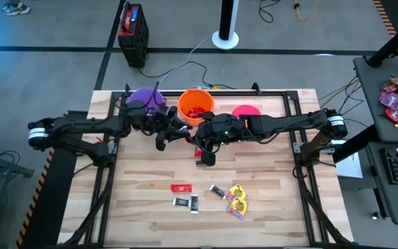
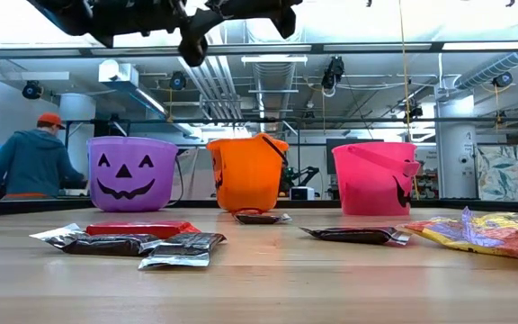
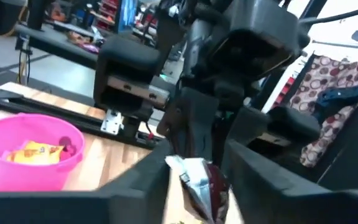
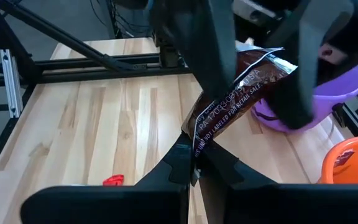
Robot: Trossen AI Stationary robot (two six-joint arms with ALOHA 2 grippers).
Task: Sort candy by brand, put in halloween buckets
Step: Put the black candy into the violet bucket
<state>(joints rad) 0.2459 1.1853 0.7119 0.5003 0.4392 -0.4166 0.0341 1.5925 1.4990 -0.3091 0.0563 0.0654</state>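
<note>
Gripped at its lower end by the right gripper (image 4: 194, 155), jaws closed tight on the crimped seam: a dark brown glossy foil-wrapped candy bar (image 4: 241, 93), raised in the air just in front of the round orange plastic bucket (image 2: 245, 175). Held there slanting, free end up, probably to offer that end to the other arm.

Met at that free end by the left gripper (image 3: 194, 180), brought in from the purple-bucket side of the orange bucket. Cannot tell whether closed on the wrapper or only set around it. Looks like a hand-over in mid-air, judging by two arms on one piece. Likely reason: the round purple plastic bucket with a jack-o'-lantern face (image 2: 133, 175) stands to one side of the orange bucket, within the left arm's easier reach.

On the other side of the orange bucket, the round pink plastic bucket (image 2: 371, 180), already holding yellow crinkly packets (image 3: 33, 151). Inside the orange bucket, red wrappers (image 1: 197, 111). Sorted so by colour of wrapper, it seems, which would leave purple for the brown bars.

Left on the light wooden table (image 1: 144, 207), well in front of the orange bucket: a small red bar (image 1: 181, 187), two dark bars side by side (image 1: 185, 202), another dark bar (image 1: 218, 192), and more yellow packets (image 1: 237, 200). Roughly midway through, then.

Worth watching: letting go before the receiving grip is firm, with a slick wrapper and nothing beneath but bare table.
</note>
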